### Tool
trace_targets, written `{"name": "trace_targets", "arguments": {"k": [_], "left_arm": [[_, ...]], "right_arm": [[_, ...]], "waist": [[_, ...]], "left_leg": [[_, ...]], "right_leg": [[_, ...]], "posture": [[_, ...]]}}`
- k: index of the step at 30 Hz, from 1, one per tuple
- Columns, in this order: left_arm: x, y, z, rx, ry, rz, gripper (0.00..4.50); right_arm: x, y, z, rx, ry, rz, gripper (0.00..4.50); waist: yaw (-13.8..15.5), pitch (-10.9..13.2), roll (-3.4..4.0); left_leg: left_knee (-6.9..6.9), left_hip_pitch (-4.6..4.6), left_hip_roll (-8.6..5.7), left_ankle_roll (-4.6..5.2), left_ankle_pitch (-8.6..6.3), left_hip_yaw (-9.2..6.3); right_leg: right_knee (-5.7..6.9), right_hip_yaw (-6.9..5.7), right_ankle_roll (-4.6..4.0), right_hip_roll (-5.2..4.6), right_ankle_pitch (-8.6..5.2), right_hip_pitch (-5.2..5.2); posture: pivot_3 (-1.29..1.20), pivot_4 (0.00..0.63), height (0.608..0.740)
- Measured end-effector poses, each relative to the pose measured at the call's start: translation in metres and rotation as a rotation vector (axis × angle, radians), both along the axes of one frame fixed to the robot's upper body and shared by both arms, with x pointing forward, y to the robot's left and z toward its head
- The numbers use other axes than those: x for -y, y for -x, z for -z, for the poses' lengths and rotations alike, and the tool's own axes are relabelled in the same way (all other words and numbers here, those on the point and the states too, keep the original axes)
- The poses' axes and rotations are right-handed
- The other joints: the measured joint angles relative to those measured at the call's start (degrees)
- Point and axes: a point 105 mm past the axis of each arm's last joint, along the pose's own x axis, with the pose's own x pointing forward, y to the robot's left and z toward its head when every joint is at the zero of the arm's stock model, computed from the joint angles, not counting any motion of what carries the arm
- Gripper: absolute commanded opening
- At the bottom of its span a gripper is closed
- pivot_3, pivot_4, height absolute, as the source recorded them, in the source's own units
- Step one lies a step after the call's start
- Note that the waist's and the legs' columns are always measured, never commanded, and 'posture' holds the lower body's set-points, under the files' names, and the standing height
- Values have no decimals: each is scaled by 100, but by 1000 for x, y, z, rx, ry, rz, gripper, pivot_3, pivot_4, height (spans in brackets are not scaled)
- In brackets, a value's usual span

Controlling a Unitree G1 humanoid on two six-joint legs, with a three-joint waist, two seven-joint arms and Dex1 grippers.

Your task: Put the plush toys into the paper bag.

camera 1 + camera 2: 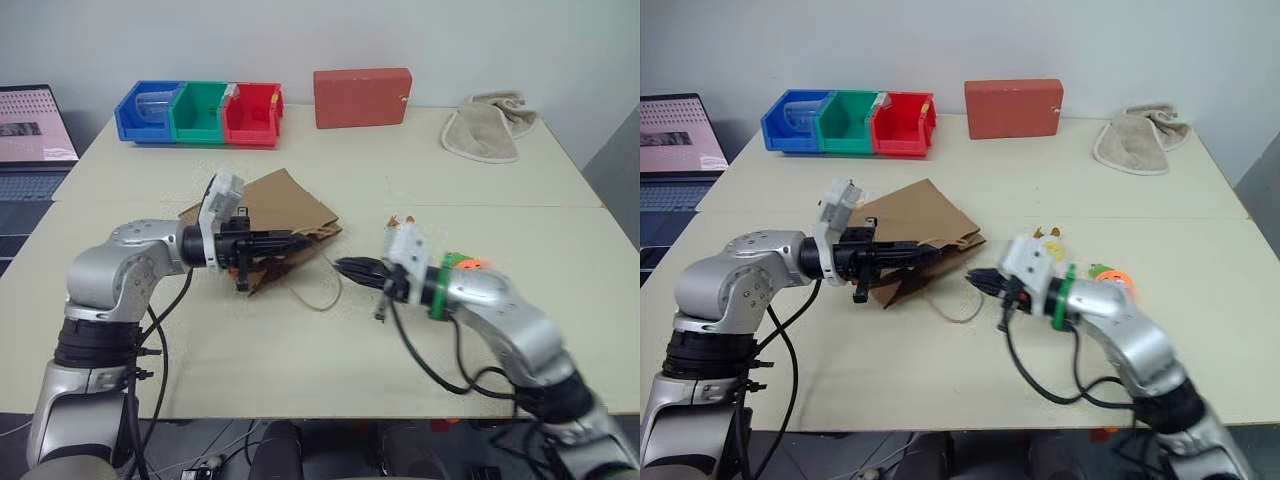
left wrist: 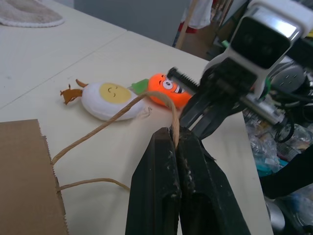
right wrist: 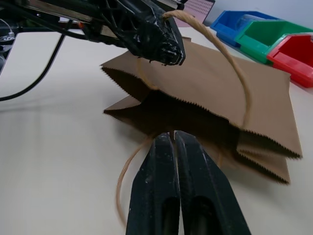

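The brown paper bag [image 1: 285, 205] lies flat on the table with its mouth toward my right arm. My left gripper [image 2: 174, 134] is shut on the bag's upper twine handle [image 3: 234, 68] and holds it up, so the mouth gapes. My right gripper [image 3: 171, 133] is shut in the air short of the mouth, holding nothing; the lower handle [image 1: 322, 298] lies loose on the table beyond its tips. The white egg plush toy [image 2: 110, 100] and the orange carrot plush toy [image 2: 168, 90] lie side by side on the table just behind my right wrist, outside the bag.
At the table's back stand a red box [image 1: 361, 96] and blue [image 1: 148, 110], green [image 1: 200, 112] and red [image 1: 252, 114] bins. A beige towel [image 1: 487, 128] lies at the back right. A laptop [image 1: 30, 130] sits off the table's left.
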Motion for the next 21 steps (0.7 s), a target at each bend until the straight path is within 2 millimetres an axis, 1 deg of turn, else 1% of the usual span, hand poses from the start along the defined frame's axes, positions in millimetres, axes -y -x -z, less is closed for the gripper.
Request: {"name": "trace_targets", "arguments": {"k": [2, 4, 9, 13, 16, 18, 21], "left_arm": [[2, -1, -3, -28, 41, -16, 0], [3, -2, -6, -47, 65, -28, 0], [0, -3, -13, -62, 95, -62, 0], [2, -2, -17, -79, 112, -63, 0], [3, 0, -19, -79, 116, -66, 0], [2, -1, -22, -69, 120, -82, 0], [-1, -2, -25, -58, 131, -105, 0]], "right_arm": [[-13, -11, 5, 13, -8, 29, 22], [-23, -18, 12, 25, -13, 48, 22], [-32, -34, 26, 63, 5, 104, 22], [-47, -43, 28, 93, 4, 124, 22], [-60, -48, 30, 82, 4, 134, 22], [-67, -49, 36, 58, 13, 140, 22], [-69, -51, 49, 18, 37, 160, 22]], "waist": [[11, 0, 0], [18, 0, 0], [22, 0, 0], [1, 0, 0], [-11, 0, 0], [-9, 0, 0], [-8, 0, 0]], "left_leg": [[-1, -3, 0, 0, 0, -4], [-1, -5, 0, 0, 0, -6], [-1, -5, 0, -2, 1, -6], [-1, -5, 0, -4, 2, -6], [-2, -5, 0, -5, 3, -6], [-3, -5, 0, -5, 3, -7], [-4, -6, 0, -5, 3, -7]], "right_leg": [[3, -5, -1, 0, -1, -4], [3, -7, -1, 0, -1, -5], [8, -7, -2, -1, 0, -8], [12, -6, -2, 0, 0, -12], [12, -6, -3, -1, 0, -12], [11, -7, -3, -1, 0, -12], [11, -7, -3, -1, 0, -13]], "posture": [[0, 150, 740], [0, 150, 740], [0, 150, 740], [0, 150, 740], [0, 150, 740], [0, 150, 740], [0, 150, 740]]}}
